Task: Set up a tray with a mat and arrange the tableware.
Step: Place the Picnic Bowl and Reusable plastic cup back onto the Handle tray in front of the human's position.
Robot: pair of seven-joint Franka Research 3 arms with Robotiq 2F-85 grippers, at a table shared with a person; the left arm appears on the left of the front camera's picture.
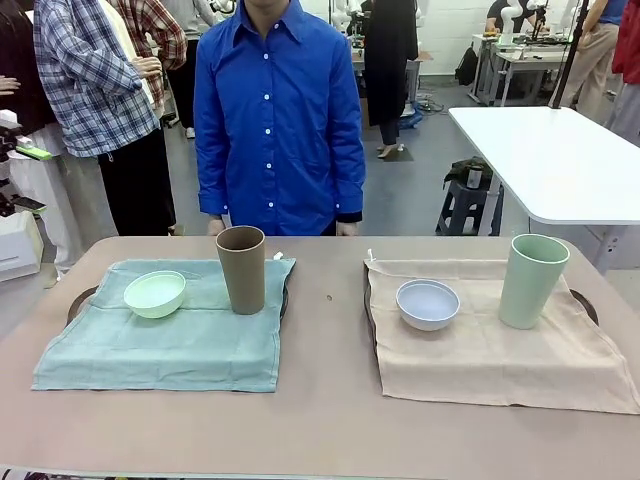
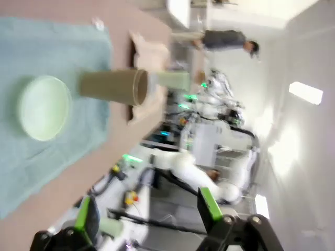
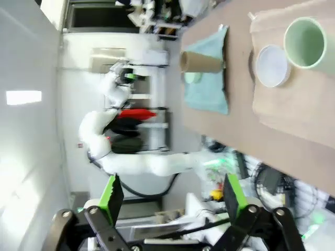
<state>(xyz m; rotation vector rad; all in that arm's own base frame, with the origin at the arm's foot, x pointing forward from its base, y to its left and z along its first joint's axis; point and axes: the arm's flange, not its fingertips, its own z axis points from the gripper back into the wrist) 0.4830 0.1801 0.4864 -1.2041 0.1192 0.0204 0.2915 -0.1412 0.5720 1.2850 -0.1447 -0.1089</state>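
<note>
Dark tray edges (image 1: pixel 78 300) barely peek from under both mats at mid-frame, while left end effector (image 2: pixel 149 212) and right end effector (image 3: pixel 170 196) hang spread, empty.

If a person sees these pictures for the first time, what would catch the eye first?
Probably the person in the bright blue shirt standing at the table's far side. Next, two cloth-covered trays: the teal mat on the left holds a mint green bowl and tan-brown cup, the beige mat a white bowl and pale green cup.
</note>
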